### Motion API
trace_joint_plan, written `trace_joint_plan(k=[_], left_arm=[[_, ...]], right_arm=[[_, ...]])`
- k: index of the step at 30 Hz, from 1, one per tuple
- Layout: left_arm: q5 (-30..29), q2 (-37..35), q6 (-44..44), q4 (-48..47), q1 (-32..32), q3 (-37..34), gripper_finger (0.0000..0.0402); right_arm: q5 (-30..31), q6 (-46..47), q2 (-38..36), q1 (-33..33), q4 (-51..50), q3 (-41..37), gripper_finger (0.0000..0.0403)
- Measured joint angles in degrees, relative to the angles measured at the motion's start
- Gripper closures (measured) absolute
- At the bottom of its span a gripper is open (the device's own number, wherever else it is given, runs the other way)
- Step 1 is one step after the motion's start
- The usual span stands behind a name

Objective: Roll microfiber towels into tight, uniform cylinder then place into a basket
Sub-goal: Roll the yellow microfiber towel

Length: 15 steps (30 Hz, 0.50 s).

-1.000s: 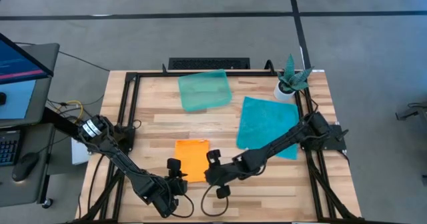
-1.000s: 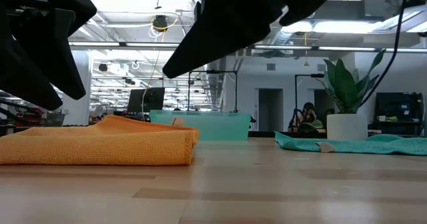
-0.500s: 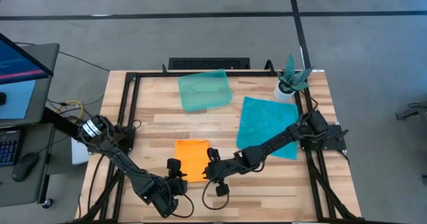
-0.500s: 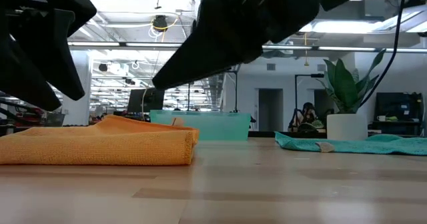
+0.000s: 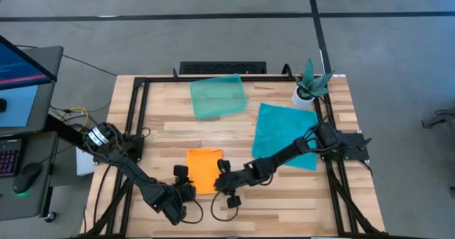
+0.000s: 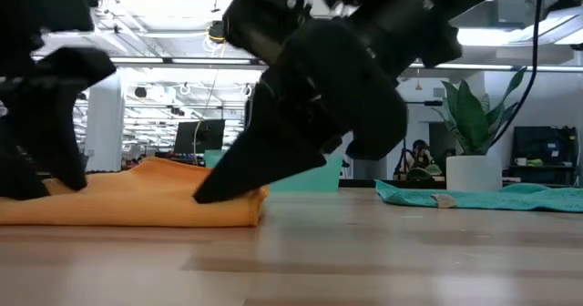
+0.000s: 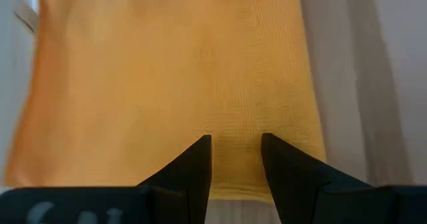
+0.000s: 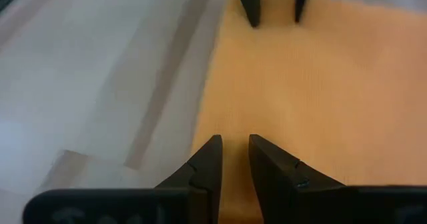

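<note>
Folded orange towel [image 5: 204, 169] lies flat at the near middle of the table [image 5: 170, 125]. Left tool [image 7: 236, 159] is set at the towel's near edge, fingers parted a little with nothing held between them. Right tool [image 8: 233, 159] is lowered at the same edge, likewise slightly parted and empty. Teal towel [image 5: 286, 134] is spread at the right; basket [image 5: 218, 96] is placed at the far side.
</note>
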Motion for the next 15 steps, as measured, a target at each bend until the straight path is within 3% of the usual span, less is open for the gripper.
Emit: trace_joint_plan(k=[6, 15], left_arm=[[-0.01, -0.17, -1.55, 1.94, 0.37, -1.74, 0.0276], [0.97, 0.02, 0.91, 1.9, 0.46, -0.41, 0.0276]], right_arm=[[-5.31, 4.48, -0.04, -1.59, -3.15, 0.17, 0.0305], [-5.46, 3.34, -0.75, -1.71, -4.54, 0.11, 0.0305]])
